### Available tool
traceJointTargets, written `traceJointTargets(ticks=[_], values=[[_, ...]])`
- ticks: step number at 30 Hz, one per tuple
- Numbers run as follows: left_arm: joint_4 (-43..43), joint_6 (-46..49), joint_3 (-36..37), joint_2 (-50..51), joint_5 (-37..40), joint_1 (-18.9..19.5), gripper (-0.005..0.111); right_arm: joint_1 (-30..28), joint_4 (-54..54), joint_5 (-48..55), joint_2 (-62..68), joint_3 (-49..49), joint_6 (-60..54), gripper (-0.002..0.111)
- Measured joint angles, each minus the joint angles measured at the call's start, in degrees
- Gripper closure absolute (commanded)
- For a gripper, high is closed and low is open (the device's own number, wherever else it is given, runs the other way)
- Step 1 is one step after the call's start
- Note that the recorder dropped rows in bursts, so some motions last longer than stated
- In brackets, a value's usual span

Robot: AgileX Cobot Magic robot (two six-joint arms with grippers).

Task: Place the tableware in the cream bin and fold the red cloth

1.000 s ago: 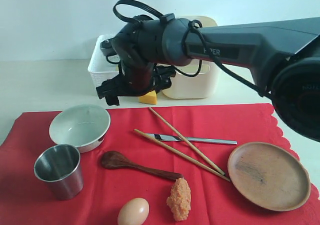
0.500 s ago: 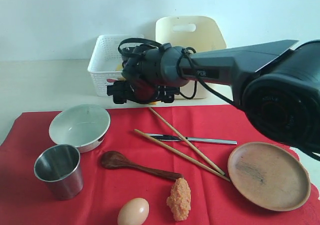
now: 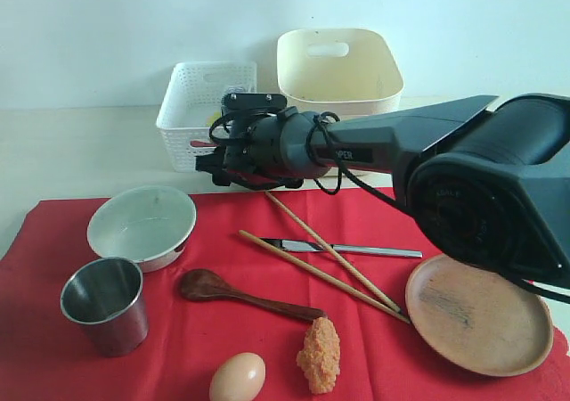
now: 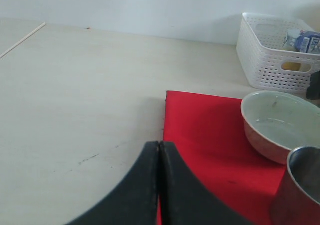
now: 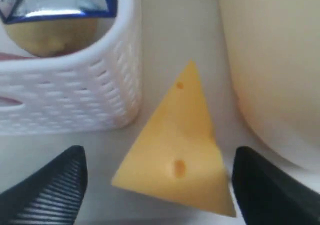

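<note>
Red cloth lay spread flat under everything, so folding it had to wait, I reckoned, until the dishes went into the cream bin, which stood open at the back beside the white basket. Plate, bowl, cup, chopsticks, knife and spoon all sat on the cloth, none between any fingers. The right gripper hung low between basket and bin, its fingers apart on either side of a cheese wedge. The left gripper, fingers pressed together, held nothing near the cloth's corner.
</note>
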Motion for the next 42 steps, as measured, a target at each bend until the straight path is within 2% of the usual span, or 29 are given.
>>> traceJointTargets(ticks=[5,10,16,28,35,38,42], values=[[0.00,0.00,0.00,0.00,0.00,0.00,0.106,0.00,-1.85,-0.86,0.66,0.00,0.47,0.084],[0.00,0.00,0.00,0.00,0.00,0.00,0.106,0.11,-2.48,1.57,0.66,0.00,0.58,0.108],[0.00,0.00,0.00,0.00,0.00,0.00,0.106,1.37,-4.05,7.33,0.31,0.00,0.26,0.108],[0.00,0.00,0.00,0.00,0.00,0.00,0.106,7.37,-8.44,10.80,-3.45,0.00,-0.86,0.108],[0.00,0.00,0.00,0.00,0.00,0.00,0.106,10.01,-8.44,13.88,-6.62,0.00,-6.02,0.108],[0.00,0.00,0.00,0.00,0.00,0.00,0.106,11.85,-9.14,10.96,-8.47,0.00,-7.69,0.108],[0.00,0.00,0.00,0.00,0.00,0.00,0.106,13.10,-9.83,0.12,-10.42,0.00,-7.48,0.108]])
